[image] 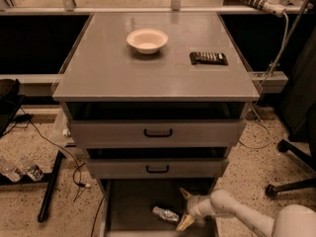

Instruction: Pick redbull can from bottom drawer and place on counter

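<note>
Tabletop (pixel 113 78): flat matte grey square, bearing a round pale bowl (pixel 147 40) and a dark ribbed bar (pixel 208 58).
Floor (pixel 29 142): speckled stone.
Can (pixel 165 214): crinkled silver, lying in the bottom drawer (pixel 128 206).
End effector (pixel 183 209): fingers spread, beside the can.

The gripper (pixel 184 209) is hovering inside the bottom drawer (pixel 131 204), fingers (pixel 185 223) spread, just beside the redbull can (pixel 165 214) lying on its side on the drawer's floor.
</note>
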